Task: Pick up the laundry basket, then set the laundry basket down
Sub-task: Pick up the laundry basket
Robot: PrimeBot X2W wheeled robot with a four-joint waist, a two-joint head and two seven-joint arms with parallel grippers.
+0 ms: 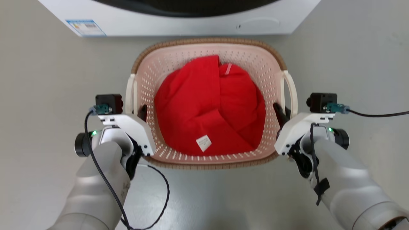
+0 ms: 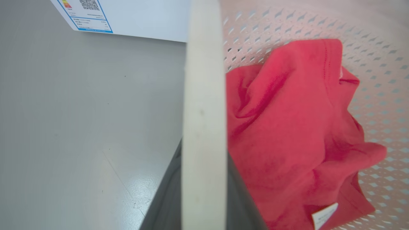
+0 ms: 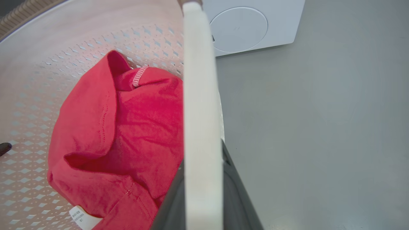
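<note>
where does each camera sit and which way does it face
Head view: on the head, facing down at the laundry basket before the washing machine; left end effector, right end effector and forearms show.
Left wrist view: on that wrist, looking along the left handle; dark fingers flank it.
Right wrist view: same, along the right handle.
All share the red garment.

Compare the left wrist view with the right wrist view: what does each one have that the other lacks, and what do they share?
Left wrist view alone of the two: the blue-bordered printed label on the white washing machine. Right wrist view alone of the two: the machine's round white cover and the brown woven rim. Shared: the cream perforated plastic laundry basket, the crumpled red cloth garment with its white tag, the grey floor, and a white loop handle running up the middle with that arm's dark jaws either side.
</note>
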